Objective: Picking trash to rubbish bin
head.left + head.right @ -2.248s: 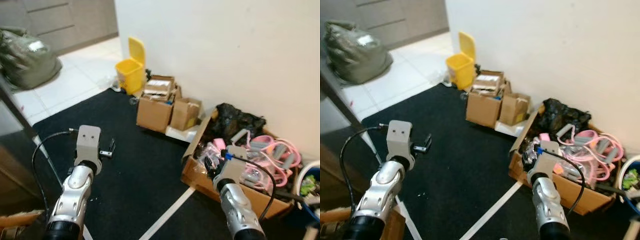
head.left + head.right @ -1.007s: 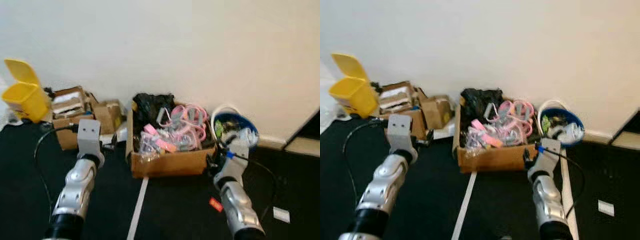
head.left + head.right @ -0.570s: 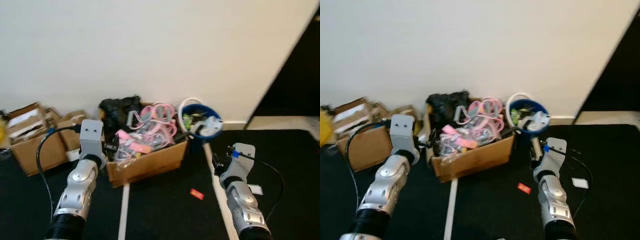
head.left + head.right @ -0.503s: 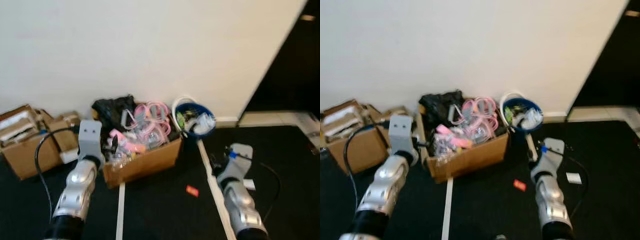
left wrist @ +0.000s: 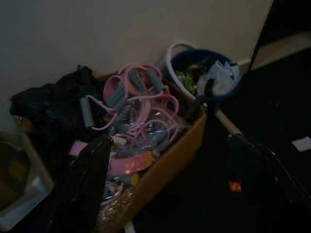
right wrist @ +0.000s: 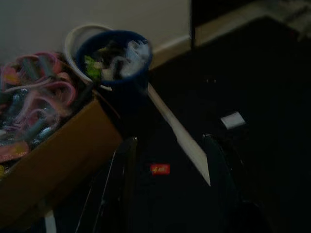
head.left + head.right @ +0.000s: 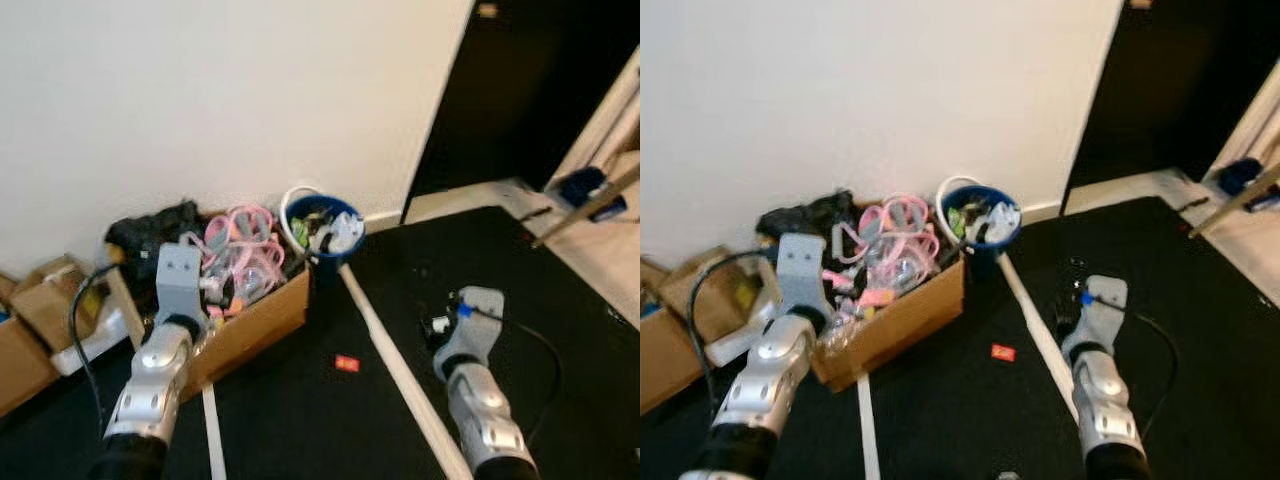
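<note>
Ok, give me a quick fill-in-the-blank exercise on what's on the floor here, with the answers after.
1. The small wrapper lying on the black mat is ____ in colour.
2. The blue bin stands against the ____.
3. The pink loops lie inside a ____ box.
4. The right gripper's fingers are ____.

Answers: red; wall; cardboard; open
</note>
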Robot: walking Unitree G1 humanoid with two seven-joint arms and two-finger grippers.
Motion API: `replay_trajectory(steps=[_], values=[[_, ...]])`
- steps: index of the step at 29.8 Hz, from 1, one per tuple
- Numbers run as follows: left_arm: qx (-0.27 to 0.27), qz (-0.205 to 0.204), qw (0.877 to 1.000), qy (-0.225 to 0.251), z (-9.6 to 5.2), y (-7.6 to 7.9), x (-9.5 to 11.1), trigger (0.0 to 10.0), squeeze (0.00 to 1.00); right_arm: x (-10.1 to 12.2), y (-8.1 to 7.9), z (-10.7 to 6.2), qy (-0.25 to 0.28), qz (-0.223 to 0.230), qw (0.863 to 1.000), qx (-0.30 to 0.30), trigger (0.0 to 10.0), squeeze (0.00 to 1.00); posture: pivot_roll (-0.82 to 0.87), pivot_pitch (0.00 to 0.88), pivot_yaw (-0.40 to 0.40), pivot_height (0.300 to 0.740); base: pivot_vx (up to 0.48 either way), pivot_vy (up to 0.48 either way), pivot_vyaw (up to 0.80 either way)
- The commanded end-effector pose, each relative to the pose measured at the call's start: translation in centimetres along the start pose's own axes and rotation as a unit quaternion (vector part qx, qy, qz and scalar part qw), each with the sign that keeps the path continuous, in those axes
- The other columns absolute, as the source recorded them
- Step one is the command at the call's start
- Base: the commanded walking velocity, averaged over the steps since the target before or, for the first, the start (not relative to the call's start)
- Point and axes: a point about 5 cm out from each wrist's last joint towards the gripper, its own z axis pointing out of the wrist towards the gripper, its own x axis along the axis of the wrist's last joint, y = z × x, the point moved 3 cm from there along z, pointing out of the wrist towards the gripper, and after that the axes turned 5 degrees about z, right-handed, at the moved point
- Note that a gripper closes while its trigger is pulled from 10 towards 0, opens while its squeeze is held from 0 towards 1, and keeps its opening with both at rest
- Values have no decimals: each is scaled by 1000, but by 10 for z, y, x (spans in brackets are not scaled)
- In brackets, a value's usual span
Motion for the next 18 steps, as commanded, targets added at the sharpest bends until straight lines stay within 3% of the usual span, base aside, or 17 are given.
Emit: replay_trajectory(steps=[1, 18], values=[[-1, 8, 1000, -11, -2, -1, -6, 10000, 0, -4, 6, -2, -9, -4, 1000, -7, 10000, 0, 72, 121, 58, 740, 0, 0, -731], [6, -3, 1000, -31, -6, -1, -18, 10000, 0, -3, 8, -2, -11, -11, 1000, -8, 10000, 0, 69, 120, 49, 740, 0, 0, -731]])
